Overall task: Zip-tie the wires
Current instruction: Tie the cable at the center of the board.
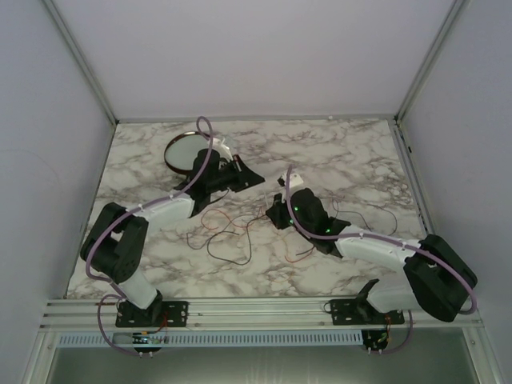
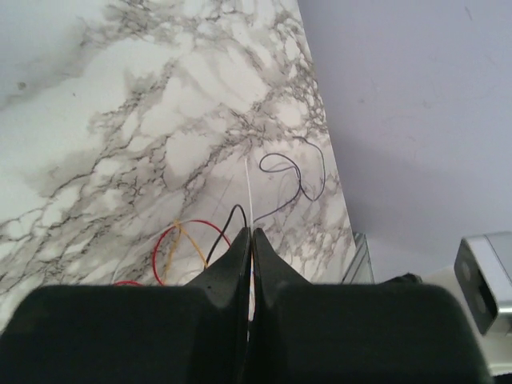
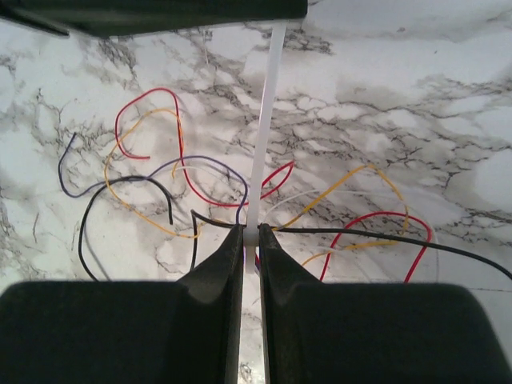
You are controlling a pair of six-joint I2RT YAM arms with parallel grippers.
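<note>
Spanning the gap between both arms, the zip tie (image 3: 264,136) lies pinched lengthwise in the shut left jaws and right jaws, over the wires (image 3: 184,164) strewn on the tabletop (image 3: 416,104).

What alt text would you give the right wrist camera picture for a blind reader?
The right gripper, shut, pinches a thin white zip tie that runs straight up the picture to a dark shape at the top edge. Under it, loose thin wires in red, yellow, purple and black curl across a marble table.
</note>
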